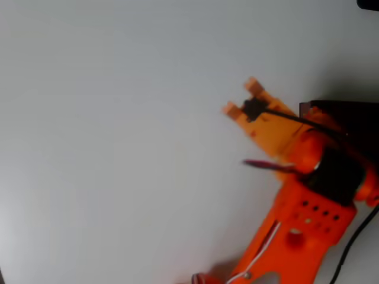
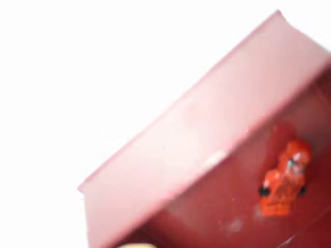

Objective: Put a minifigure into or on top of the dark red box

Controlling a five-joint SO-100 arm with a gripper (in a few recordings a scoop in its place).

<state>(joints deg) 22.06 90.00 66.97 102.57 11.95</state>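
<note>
The minifigure (image 2: pixel 283 181) is seen lying inside the dark red box (image 2: pixel 196 150) near its right side in the wrist view, so the drop looks done, though the state of the gripper (image 1: pixel 240 97) can't be told.

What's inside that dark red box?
In the wrist view, a small orange-red minifigure lies on the floor of the dark red box, near one wall. The rest of the interior falls outside that picture, and in the overhead view the arm covers most of the box.
</note>
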